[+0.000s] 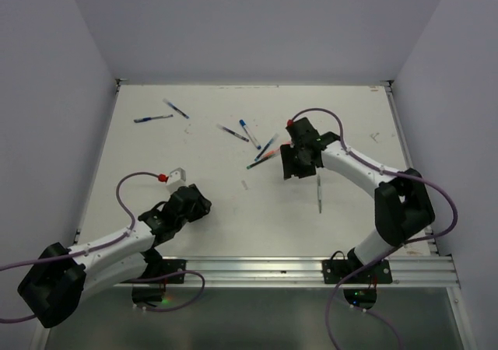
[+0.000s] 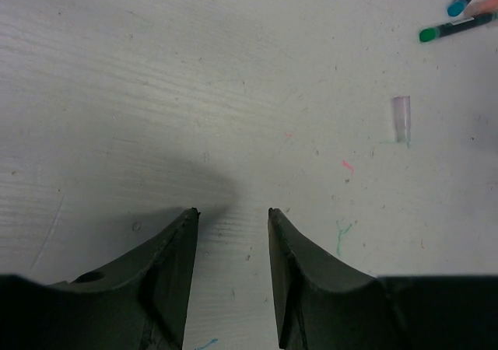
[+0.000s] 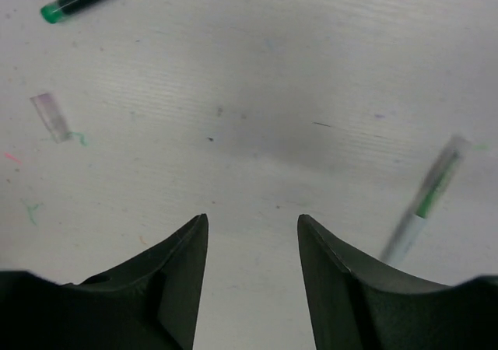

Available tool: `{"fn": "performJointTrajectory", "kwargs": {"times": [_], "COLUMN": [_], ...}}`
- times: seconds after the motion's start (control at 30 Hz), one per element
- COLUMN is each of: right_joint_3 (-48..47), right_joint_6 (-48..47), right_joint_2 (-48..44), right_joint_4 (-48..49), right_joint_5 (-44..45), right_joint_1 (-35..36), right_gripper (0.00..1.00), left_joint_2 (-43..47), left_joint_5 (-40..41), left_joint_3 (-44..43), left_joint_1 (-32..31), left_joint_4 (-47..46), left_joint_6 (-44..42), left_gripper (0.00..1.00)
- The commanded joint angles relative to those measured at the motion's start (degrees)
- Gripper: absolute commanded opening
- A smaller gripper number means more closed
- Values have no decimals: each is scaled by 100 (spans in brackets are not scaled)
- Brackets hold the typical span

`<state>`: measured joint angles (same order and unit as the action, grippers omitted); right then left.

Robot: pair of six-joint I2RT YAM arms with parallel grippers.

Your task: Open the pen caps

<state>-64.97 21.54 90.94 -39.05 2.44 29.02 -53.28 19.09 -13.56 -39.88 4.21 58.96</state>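
Several thin stick pens (image 1: 233, 133) lie scattered toward the far side of the white desk (image 1: 140, 159), some showing short blue plastic pen caps (image 2: 457, 8) at one end. One small clear plastic cap (image 2: 401, 118) lies loose between the arms. Left jaws and right jaws both stand apart over bare desk, holding nothing. One white green-cored pen (image 3: 424, 202) lies beside the right jaws.

Matt white table (image 2: 156, 70) with faint wood-like grain and ink scuffs, left gripper (image 2: 232, 211) and right gripper (image 3: 253, 218) in matt black, slightly coarse plastic, small cap (image 2: 401, 118) of translucent plastic, green-tipped pen (image 2: 455, 28) in smooth plastic, pale metal rail (image 1: 257, 271) along the near edge
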Motion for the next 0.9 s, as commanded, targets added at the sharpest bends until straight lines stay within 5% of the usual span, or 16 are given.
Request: {"fn": "performJointTrajectory", "kwargs": {"times": [0.0,0.23,0.87], "right_joint_3": [-270,-578,-1114], "right_joint_6": [60,500,517], "right_joint_2": [424,1083,2007], "right_joint_4": [845,1513,1874], "right_joint_5": [-710,-314,-199], "right_joint_1": [437,869,1650], "right_gripper": [52,15,0], "left_joint_2": [142,520,-306], "left_joint_5": [218,252,657], "left_joint_3": [-278,-173,-489], "left_joint_1": [15,15,15], "left_joint_4": [247,466,845], "left_joint_6": [-42,-34,283], "left_gripper": [44,41,38]}}
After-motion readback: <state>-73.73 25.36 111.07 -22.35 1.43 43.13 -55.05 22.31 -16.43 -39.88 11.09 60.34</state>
